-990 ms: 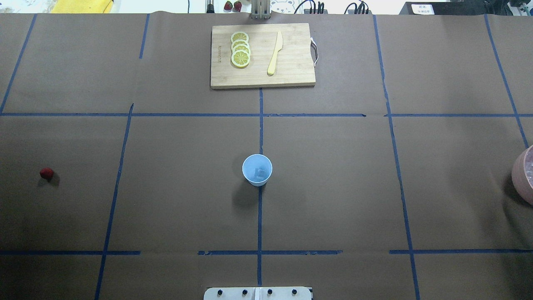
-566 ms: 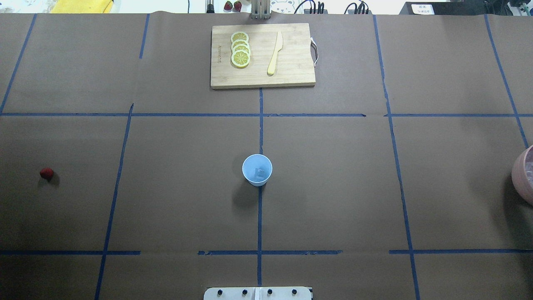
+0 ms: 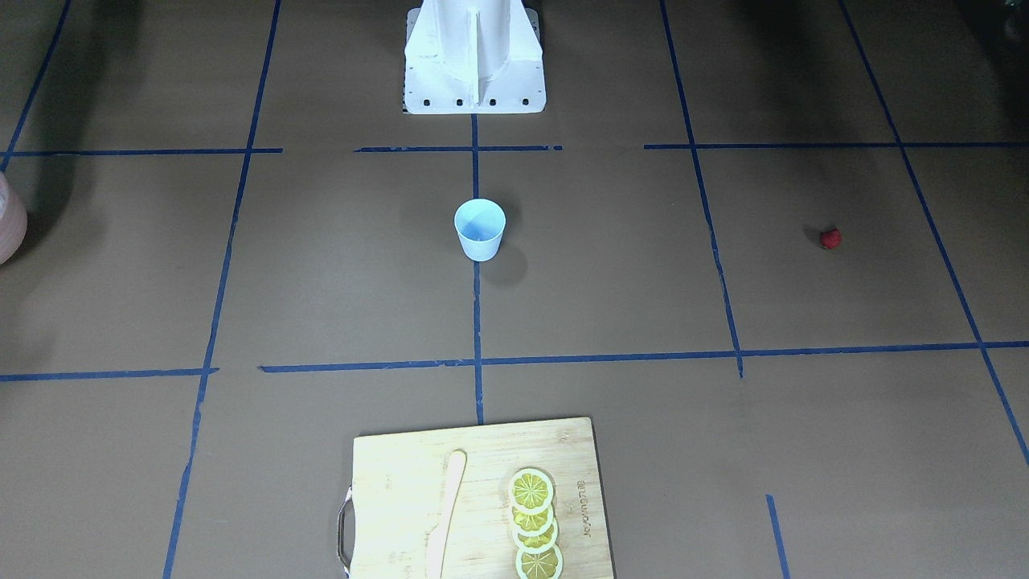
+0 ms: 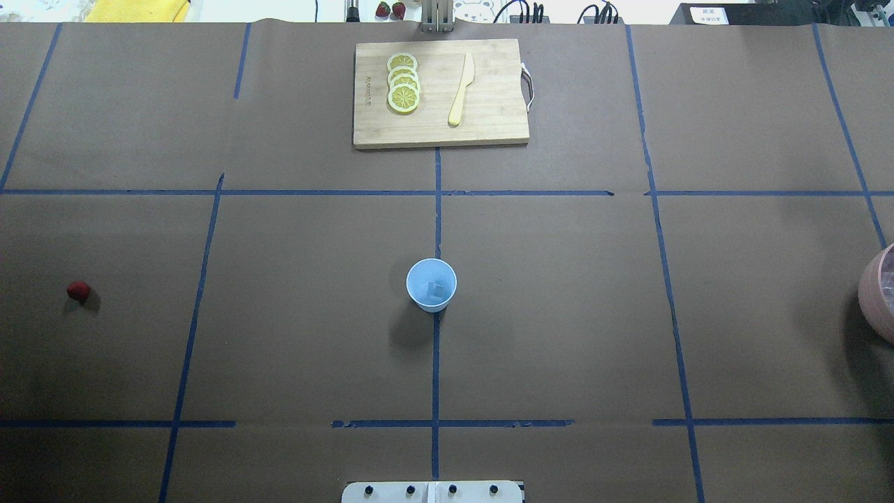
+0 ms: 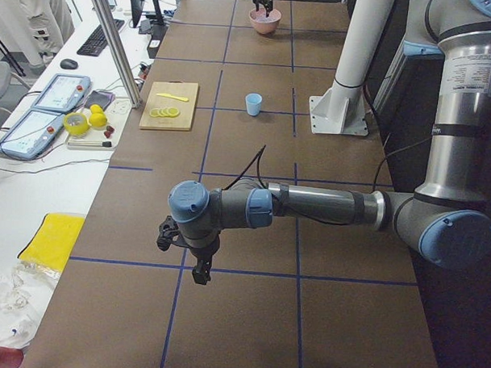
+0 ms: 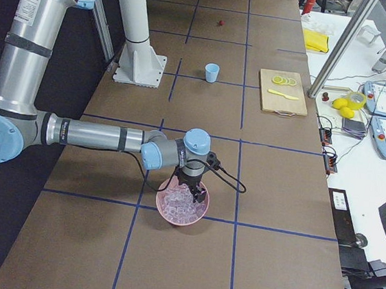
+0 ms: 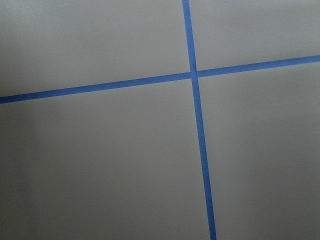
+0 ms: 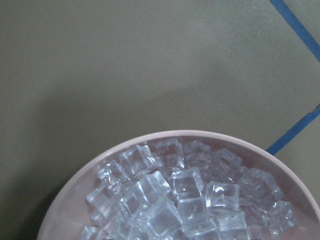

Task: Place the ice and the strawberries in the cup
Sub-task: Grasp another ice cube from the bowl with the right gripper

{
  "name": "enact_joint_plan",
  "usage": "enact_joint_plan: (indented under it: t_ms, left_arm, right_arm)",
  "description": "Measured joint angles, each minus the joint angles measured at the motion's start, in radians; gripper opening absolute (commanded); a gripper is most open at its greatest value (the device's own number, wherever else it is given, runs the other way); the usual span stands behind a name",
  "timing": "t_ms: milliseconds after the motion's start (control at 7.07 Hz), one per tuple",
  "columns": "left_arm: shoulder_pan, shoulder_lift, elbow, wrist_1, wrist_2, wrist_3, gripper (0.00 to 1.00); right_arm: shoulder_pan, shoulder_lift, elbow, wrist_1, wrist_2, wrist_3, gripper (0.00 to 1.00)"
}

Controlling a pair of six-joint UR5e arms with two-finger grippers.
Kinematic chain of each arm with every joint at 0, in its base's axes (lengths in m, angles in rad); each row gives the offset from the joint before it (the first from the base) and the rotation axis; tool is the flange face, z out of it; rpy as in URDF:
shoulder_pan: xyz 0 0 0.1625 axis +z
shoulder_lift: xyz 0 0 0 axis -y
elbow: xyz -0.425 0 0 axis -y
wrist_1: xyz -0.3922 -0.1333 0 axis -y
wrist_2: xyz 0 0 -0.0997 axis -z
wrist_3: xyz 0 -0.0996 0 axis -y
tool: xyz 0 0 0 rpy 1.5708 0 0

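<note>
The light-blue cup (image 4: pixel 431 284) (image 3: pixel 480 228) stands upright at the table's middle with one ice cube (image 4: pixel 438 288) in it. A red strawberry (image 4: pixel 78 291) (image 3: pixel 830 238) lies alone on the robot's left side. More ice (image 8: pixel 185 200) (image 6: pixel 181 200) fills a pink bowl (image 4: pixel 877 297) (image 8: pixel 75 195) at the far right. My right gripper (image 6: pixel 188 187) hangs just over that bowl; it is open. My left gripper (image 5: pixel 200 274) hovers high over bare table far from the strawberry; I cannot tell whether it is open or shut.
A wooden cutting board (image 4: pixel 489 126) at the far edge carries several lemon slices (image 4: pixel 403 82) and a pale knife (image 4: pixel 461 89). The robot's white base (image 3: pixel 474 56) stands at the near edge. Blue tape lines (image 7: pixel 195 75) cross the brown table cover.
</note>
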Motion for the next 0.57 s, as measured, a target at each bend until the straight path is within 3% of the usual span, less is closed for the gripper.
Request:
enact_joint_plan:
  t_ms: [566]
  left_arm:
    - [0.0, 0.0, 0.001, 0.0, -0.001, 0.001, 1.0]
  right_arm:
    - [-0.038, -0.014, -0.004, 0.0, -0.028, -0.006, 0.88]
